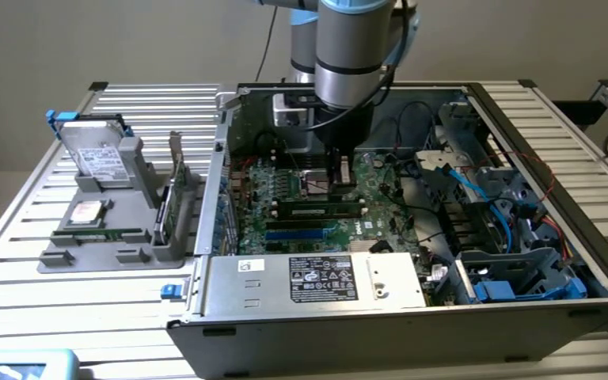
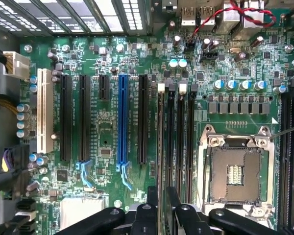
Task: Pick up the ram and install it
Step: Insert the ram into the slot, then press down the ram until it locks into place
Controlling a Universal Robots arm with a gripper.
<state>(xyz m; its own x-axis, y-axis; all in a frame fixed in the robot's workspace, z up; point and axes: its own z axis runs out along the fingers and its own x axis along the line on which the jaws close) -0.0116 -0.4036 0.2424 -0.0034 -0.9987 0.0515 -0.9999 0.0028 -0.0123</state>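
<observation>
Ram (image 1: 320,211) prob. seated on mobo (image 2: 108,132)

An open computer case (image 1: 410,336) rests on a slatted metal surface (image 1: 72,305). Inside the case, a green motherboard (image 1: 383,202) lies flat on the floor. A silver power supply (image 1: 315,279) with a white label sits along the case wall closest to the exterior camera. A drive cage (image 1: 515,273) occupies the case corner at the exterior view's right, with blue cables (image 1: 473,186) routed beside it.

The board carries a metal-framed CPU socket (image 2: 235,174), a blue slot (image 2: 122,120) between black slots, and a white slot (image 2: 44,117).

Outside the case, at the exterior view's left, a grey holder (image 1: 104,253) stands just beside it. The holder supports a tilted silver hard drive (image 1: 98,158) and an upright green expansion card (image 1: 177,186). The card is the one closer to the case.
</observation>
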